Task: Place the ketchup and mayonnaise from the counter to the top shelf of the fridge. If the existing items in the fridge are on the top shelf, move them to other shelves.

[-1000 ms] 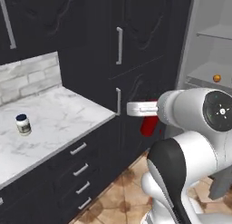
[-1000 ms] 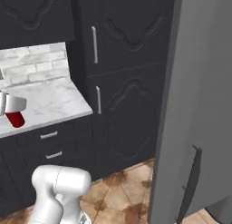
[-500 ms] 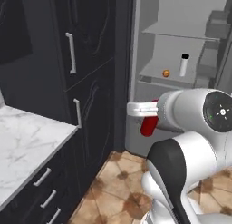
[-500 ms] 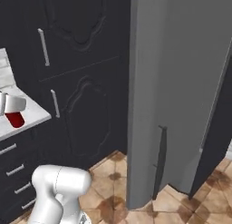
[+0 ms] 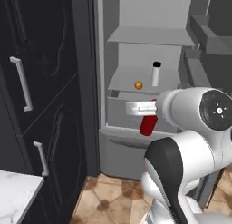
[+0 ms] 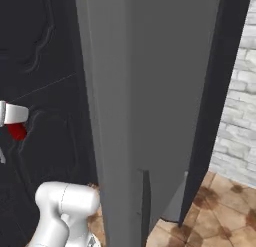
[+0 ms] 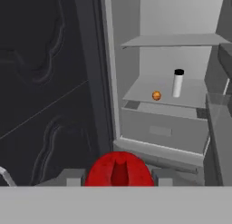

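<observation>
My gripper [image 7: 118, 175] is shut on the ketchup [image 7: 118, 168], a red squeeze bottle that hangs below the hand [image 5: 148, 124]. In the right base view the gripper [image 6: 15, 122] and the ketchup [image 6: 17, 132] show at the left edge. The fridge [image 5: 136, 141] stands open ahead of the gripper, some way off. An orange ball [image 5: 138, 85] [image 7: 156, 95] rests on a lower shelf [image 7: 149, 89]. The highest shelf board that shows [image 5: 149, 36] [image 7: 174, 40] is bare. A corner of the counter [image 5: 13, 196] shows at the lower left. The mayonnaise is out of view.
A white bottle with a black cap [image 5: 156, 73] [image 7: 177, 82] stands beside the ball. A grey drawer [image 7: 161, 130] sits under that shelf. Dark cupboards with silver handles [image 5: 20, 85] stand left of the fridge. The open grey fridge door [image 6: 145, 106] rises on the right.
The whole picture has swung from the counter and dark cupboards to the open fridge, so the camera moved. The ketchup stays in the shut gripper. The mayonnaise has left the view.
</observation>
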